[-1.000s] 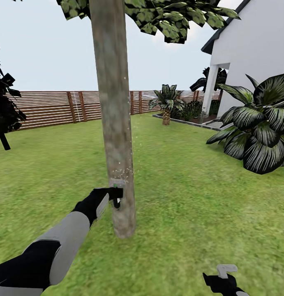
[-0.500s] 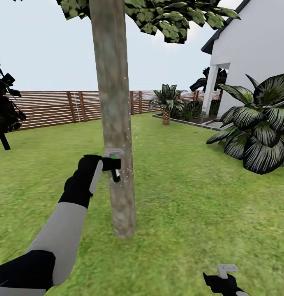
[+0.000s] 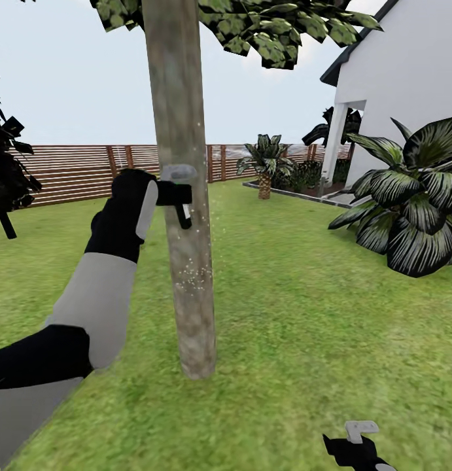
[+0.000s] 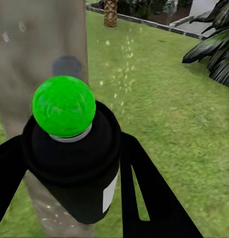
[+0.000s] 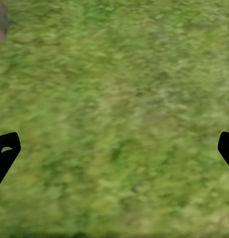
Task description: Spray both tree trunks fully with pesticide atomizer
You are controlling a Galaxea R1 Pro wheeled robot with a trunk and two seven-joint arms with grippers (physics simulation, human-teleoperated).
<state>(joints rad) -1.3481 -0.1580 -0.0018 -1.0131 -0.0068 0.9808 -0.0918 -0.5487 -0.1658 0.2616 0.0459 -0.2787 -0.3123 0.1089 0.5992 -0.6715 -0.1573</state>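
Observation:
One tree stands just ahead, its grey-brown tree trunk [image 3: 186,261] rising to a green canopy [image 3: 252,26]. My left gripper [image 3: 176,194] is held up against the trunk at about fence height, shut on the pesticide atomizer [image 3: 184,210]. In the left wrist view the atomizer [image 4: 69,148] is a black bottle with a round green top, gripped between my black fingers [image 4: 149,193], with the trunk [image 4: 39,39] right behind it. Pale droplets speckle the bark lower down [image 3: 193,278] and drift beside it. Low at the right, my right gripper [image 3: 356,446] is open over grass [image 5: 114,153].
Lawn [image 3: 304,314] surrounds the trunk. A white house [image 3: 409,85] and a broad striped-leaf plant [image 3: 415,196] stand at the right. A slatted wooden fence [image 3: 75,170] runs along the back, with a small palm [image 3: 265,163] to the right of the trunk and a dark conifer [image 3: 6,170] at the left.
My left arm has risen along the trunk, carrying the atomizer from near the base up to fence height. The right gripper and the view have not moved.

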